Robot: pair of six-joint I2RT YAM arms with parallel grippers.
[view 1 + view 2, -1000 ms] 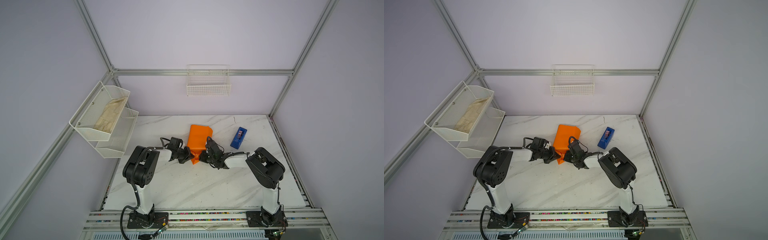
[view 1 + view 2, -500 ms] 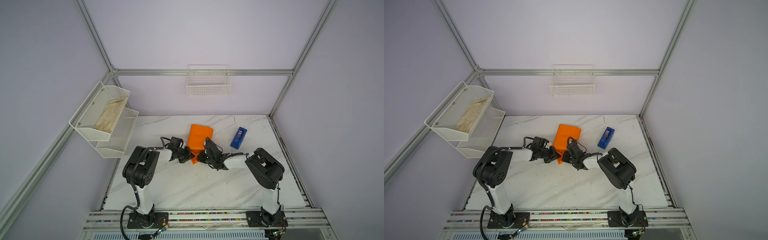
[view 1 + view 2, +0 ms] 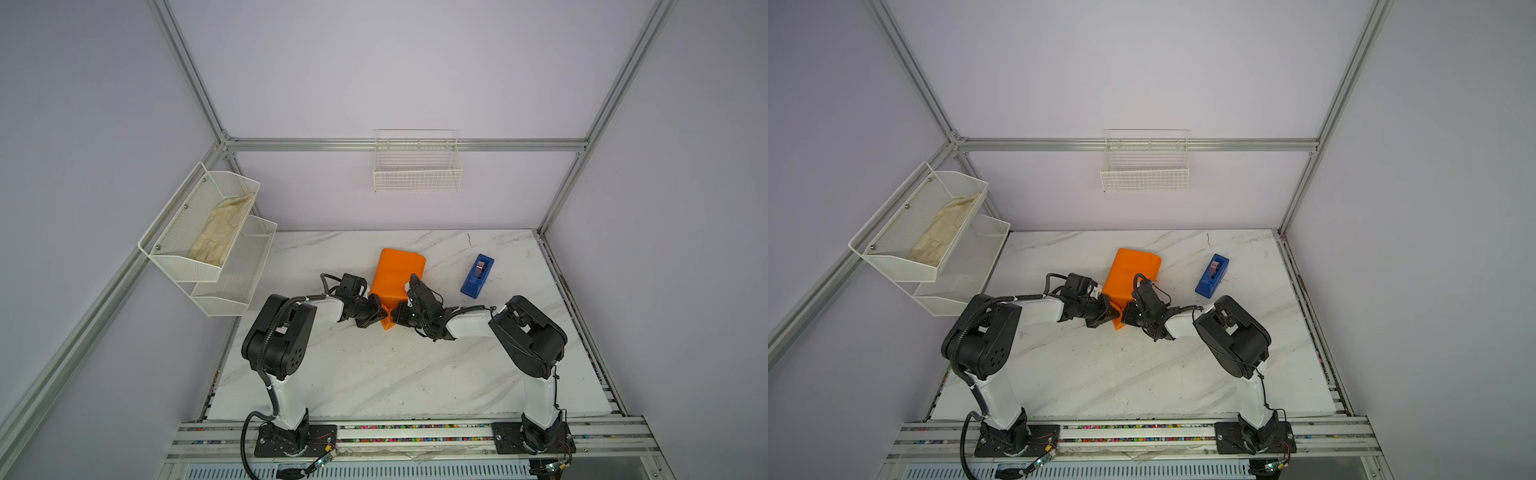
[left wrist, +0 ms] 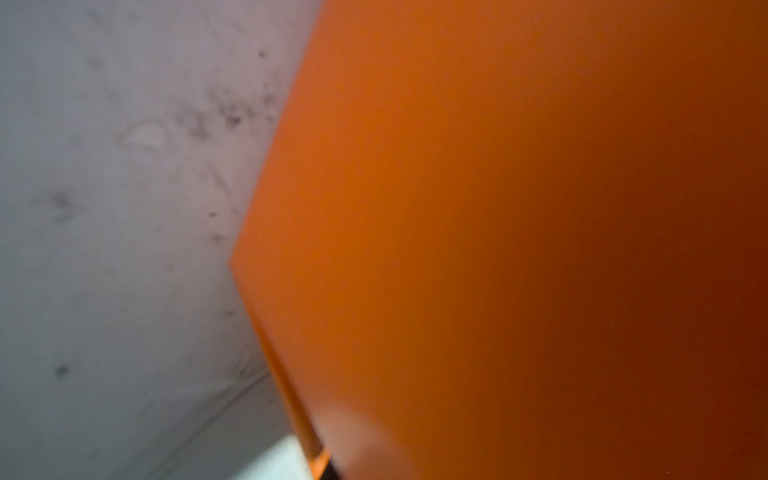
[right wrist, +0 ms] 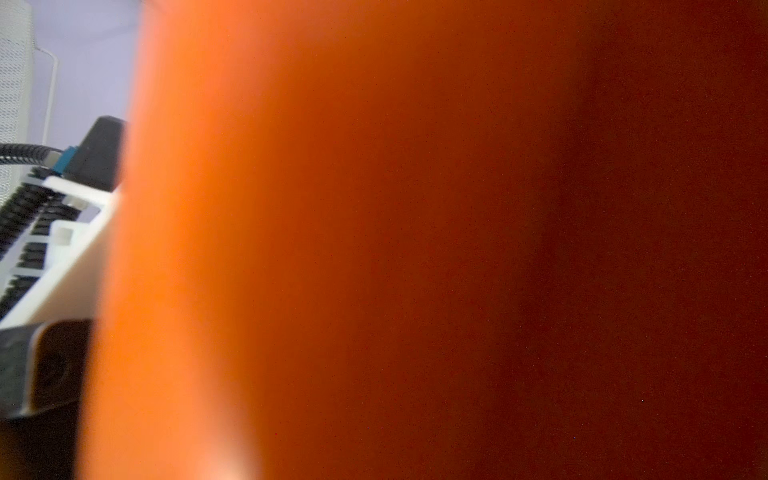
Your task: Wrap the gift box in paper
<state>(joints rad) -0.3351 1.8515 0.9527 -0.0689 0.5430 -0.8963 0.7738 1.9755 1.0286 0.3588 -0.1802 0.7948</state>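
The gift box sits hidden inside the folded orange paper (image 3: 397,276) on the table (image 3: 374,374). The left hand (image 3: 377,312) and right hand (image 3: 397,318), both pressed together, appear to pinch its 6 o'clock flap, creasing the end closed.

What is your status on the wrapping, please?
Left gripper, right gripper: jaws shut at near end of paper. Folded as a parcel; gift box not visible. Tape dispenser stands apart; nothing in the way.
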